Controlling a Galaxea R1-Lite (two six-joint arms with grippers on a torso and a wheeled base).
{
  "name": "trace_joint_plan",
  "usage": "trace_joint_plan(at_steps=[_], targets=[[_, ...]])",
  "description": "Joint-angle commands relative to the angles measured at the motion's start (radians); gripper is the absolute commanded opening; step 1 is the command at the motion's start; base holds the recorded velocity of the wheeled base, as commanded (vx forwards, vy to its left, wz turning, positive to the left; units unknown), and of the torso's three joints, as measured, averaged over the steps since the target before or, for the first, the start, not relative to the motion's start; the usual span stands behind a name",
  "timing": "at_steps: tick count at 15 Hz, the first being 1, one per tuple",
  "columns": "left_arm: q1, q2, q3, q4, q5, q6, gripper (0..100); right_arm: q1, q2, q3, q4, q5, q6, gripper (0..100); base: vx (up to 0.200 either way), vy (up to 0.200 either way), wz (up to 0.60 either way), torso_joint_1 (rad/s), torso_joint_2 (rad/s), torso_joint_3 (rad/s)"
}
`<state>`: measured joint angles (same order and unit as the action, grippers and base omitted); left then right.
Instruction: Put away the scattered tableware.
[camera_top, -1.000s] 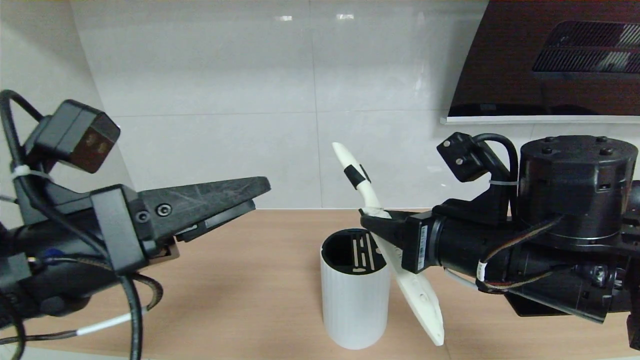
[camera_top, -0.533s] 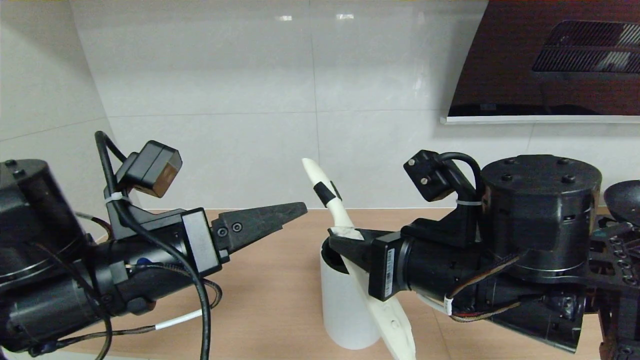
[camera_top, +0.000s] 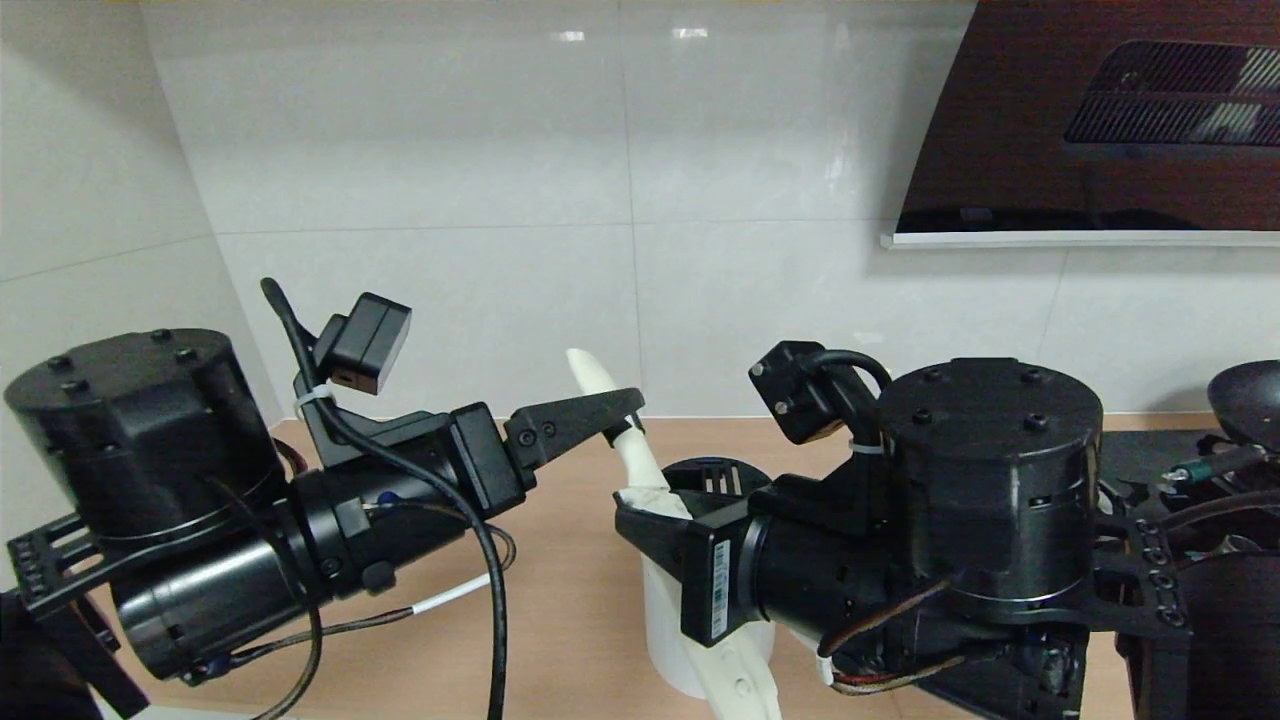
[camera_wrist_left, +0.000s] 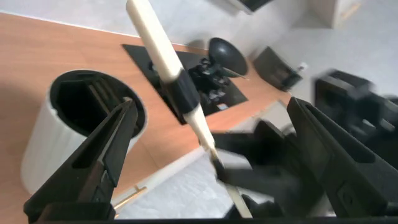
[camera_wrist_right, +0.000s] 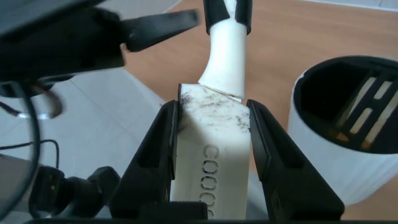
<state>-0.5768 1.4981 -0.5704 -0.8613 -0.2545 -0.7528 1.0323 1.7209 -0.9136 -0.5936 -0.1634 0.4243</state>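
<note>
Currently the right gripper (camera_top: 645, 515) is shut tight on the spatula (camera_top: 598, 385), gripping it where the handle widens into the blade. In the right wrist view both fingers (camera_wrist_right: 163, 146) press flat on the blade's sides. The spatula is white and tilted. Its handle points up and away to the left of the holder (camera_top: 662, 630), and its blade hangs down in front of the holder's wall. It is held in the air outside the holder; I can't tell if the blade touches the wall.

The left gripper (camera_wrist_left: 211, 109) is wide open and holds nothing. The handle passes through the gap between its fingers (camera_wrist_left: 109, 158) with clear space on both sides. A black band (camera_wrist_left: 183, 99) wraps the handle about where the fingertips sit. In the head view the upper finger lines up with that band, left of the holder and above its rim.

The holder is a white cylinder, black inside with slots, standing upright on the wooden counter (camera_top: 560, 600). Both grippers are near its top, the right one just in front of the opening.

A dark mat (camera_wrist_left: 158, 68) lies on the counter right of the holder, with a black round thing (camera_wrist_left: 227, 53) on it. Behind the holder is a white tiled wall (camera_top: 450, 150), with a dark hood (camera_top: 1100, 130) up and to the right of the holder.
</note>
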Motion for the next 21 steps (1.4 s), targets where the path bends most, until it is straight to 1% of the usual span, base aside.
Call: trace_joint_plan(at_steps=[1,6,17,18,21], targets=[[-0.003,0.031,-0.005,-0.001,0.003,0.0,100,0.009,0.022,0.001,-0.011,-0.005,-0.001,0,0.0,0.0,0.0,0.0,0.0,0.0],[-0.006,0.033,-0.014,-0.001,0.004,-0.007,100,0.011,0.026,0.006,-0.028,-0.008,-0.001,0,0.0,0.0,0.0,0.0,0.0,0.0],[-0.006,0.054,-0.016,-0.001,0.018,-0.005,100,0.017,0.031,0.016,-0.032,-0.013,-0.001,0,0.0,0.0,0.0,0.0,0.0,0.0],[-0.006,0.056,-0.016,-0.001,0.018,-0.005,0,0.017,0.029,0.018,-0.032,-0.013,-0.001,0,0.0,0.0,0.0,0.0,0.0,0.0],[-0.006,0.054,-0.014,-0.001,0.014,-0.005,0,0.017,0.028,0.018,-0.034,-0.013,-0.001,0,0.0,0.0,0.0,0.0,0.0,0.0]])
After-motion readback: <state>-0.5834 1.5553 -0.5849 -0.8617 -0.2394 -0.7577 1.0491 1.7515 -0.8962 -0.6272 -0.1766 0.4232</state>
